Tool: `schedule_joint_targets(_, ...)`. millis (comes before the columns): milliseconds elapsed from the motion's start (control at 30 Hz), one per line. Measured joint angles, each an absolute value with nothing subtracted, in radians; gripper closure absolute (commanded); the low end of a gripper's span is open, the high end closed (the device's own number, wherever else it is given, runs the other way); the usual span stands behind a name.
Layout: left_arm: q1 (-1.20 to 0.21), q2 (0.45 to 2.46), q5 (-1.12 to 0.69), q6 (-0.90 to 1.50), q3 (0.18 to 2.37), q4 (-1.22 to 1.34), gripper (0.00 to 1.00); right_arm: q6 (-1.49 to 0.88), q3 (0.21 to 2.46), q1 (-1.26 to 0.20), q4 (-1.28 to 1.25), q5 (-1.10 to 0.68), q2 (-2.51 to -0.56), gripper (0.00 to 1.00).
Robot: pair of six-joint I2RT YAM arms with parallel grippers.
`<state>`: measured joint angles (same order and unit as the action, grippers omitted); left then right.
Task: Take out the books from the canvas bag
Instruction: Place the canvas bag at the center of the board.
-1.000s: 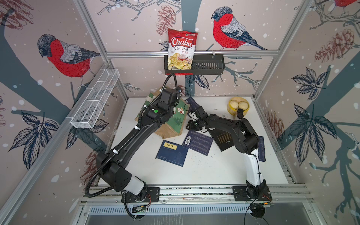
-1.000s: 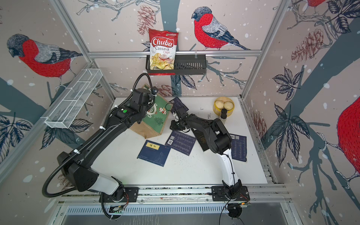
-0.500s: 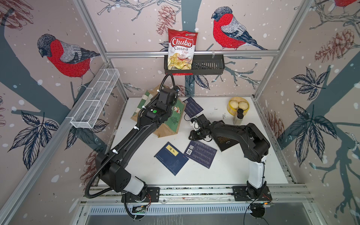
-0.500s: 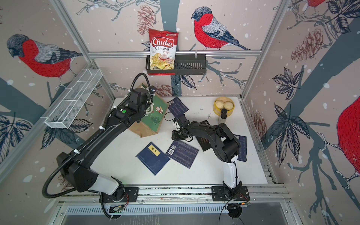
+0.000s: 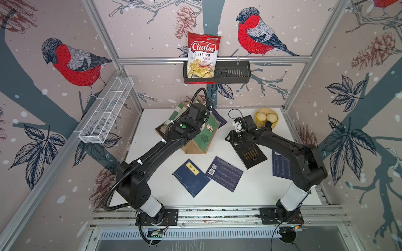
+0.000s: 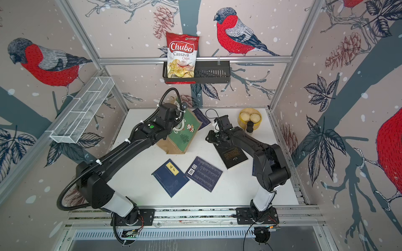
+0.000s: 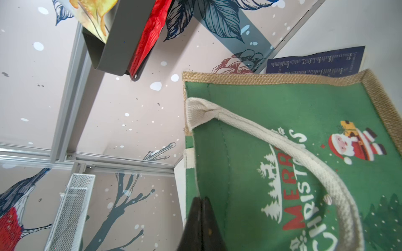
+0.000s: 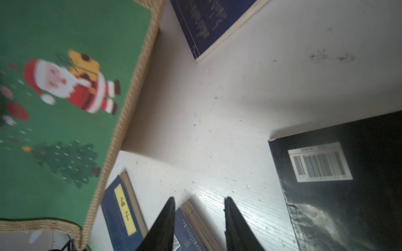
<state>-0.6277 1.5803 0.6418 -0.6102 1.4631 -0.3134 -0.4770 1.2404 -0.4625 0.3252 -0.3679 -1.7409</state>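
Canvas bag of tan burlap with green Christmas panels leans tipped at the white tabletop's back left, the left fingers pinched shut on its green edge. Five thin paperback books lie flat outside it: a yellow-labelled navy book, a barcoded navy book, a black book, a navy book under the right arm and another navy book behind the bag. The right fingers stand apart, empty, over the tabletop.
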Motion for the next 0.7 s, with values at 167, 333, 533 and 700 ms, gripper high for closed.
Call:
schedule_joint_targets(167, -0.668, 1.593, 0.656, -0.629, 1.38, -0.244, 1.0, -0.514, 1.275, -0.435, 0.35, -0.372, -1.741, 0.61)
schedule_joint_targets(333, -0.728, 1.567, 0.657, -0.636, 1.318, -0.221, 1.0, -0.542, 1.282, -0.429, 0.361, -0.375, -1.751, 0.61)
schedule_joint_targets(533, -0.784, 1.489, 0.637, -0.62, 1.225, -0.238, 1.0, -0.549, 1.286, -0.427, 0.375, -0.385, -1.819, 0.61)
schedule_joint_targets(700, -0.842, 1.439, 0.581, -0.598, 1.205, -0.301, 1.0, -0.548, 1.284, -0.439, 0.381, -0.397, -1.875, 0.61)
